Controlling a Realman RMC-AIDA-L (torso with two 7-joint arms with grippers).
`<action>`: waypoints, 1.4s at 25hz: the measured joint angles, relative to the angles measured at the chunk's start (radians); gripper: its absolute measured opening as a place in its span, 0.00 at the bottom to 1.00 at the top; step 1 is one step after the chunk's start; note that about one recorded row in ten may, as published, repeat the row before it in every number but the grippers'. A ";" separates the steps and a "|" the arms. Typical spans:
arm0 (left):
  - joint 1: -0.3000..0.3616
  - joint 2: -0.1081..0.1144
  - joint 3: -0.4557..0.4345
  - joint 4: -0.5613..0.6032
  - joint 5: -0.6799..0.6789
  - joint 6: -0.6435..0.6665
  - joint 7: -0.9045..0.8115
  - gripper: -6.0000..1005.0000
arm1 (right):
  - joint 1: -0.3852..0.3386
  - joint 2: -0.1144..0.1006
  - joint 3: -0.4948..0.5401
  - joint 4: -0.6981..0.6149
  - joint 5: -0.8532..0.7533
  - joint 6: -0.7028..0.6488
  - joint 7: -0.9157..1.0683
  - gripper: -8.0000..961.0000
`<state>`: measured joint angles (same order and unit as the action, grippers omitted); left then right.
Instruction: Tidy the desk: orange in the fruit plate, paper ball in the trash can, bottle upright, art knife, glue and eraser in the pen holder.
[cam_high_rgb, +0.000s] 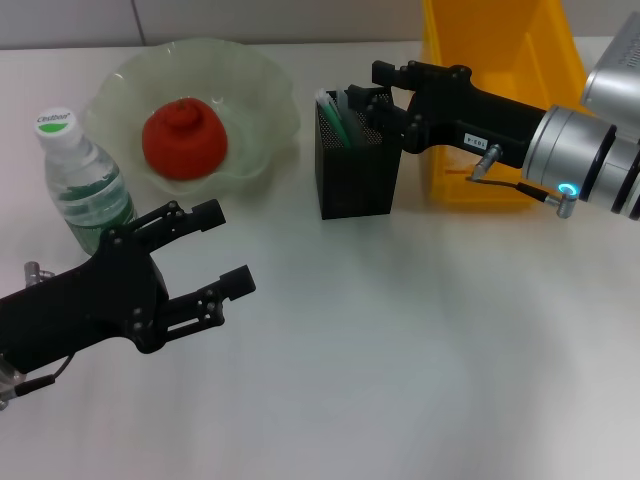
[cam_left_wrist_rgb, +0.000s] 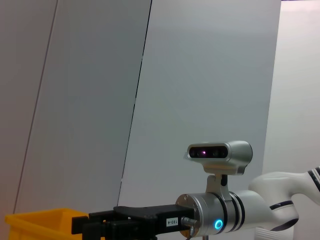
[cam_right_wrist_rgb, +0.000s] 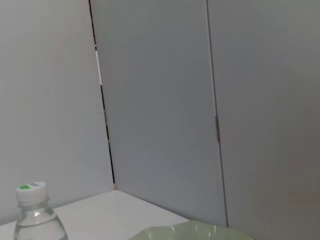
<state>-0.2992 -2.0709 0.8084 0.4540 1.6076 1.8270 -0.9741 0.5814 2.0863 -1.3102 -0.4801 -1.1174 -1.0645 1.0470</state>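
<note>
While over pen holder (cam_high_rgb: 357, 165), right hand (cam_high_rgb: 362, 103).

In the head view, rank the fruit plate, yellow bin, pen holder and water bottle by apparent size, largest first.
1. Fruit plate and yellow bin: similar spread, and the bin is cut off by the frame and partly covered by the right end effector, so unranked.
2. Pen holder and water bottle: roughly alike, too close to rank.

Left hand (cam_high_rgb: 232, 250) raised with fingers spread; right hand (cam_high_rgb: 365, 98) extended forward.
</note>
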 joint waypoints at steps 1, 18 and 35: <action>0.000 0.000 0.000 0.000 0.000 0.000 0.000 0.78 | 0.000 0.001 0.000 -0.001 0.002 0.000 0.000 0.37; 0.004 0.004 0.000 0.003 0.000 0.011 0.000 0.78 | -0.129 -0.004 0.002 -0.096 -0.012 -0.324 -0.071 0.79; 0.020 0.022 -0.002 0.049 0.098 0.040 -0.009 0.79 | -0.148 0.002 -0.095 -0.056 -0.206 -0.429 -0.031 0.79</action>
<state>-0.2793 -2.0489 0.8062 0.5029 1.7054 1.8671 -0.9831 0.4338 2.0884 -1.4053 -0.5364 -1.3236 -1.4935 1.0161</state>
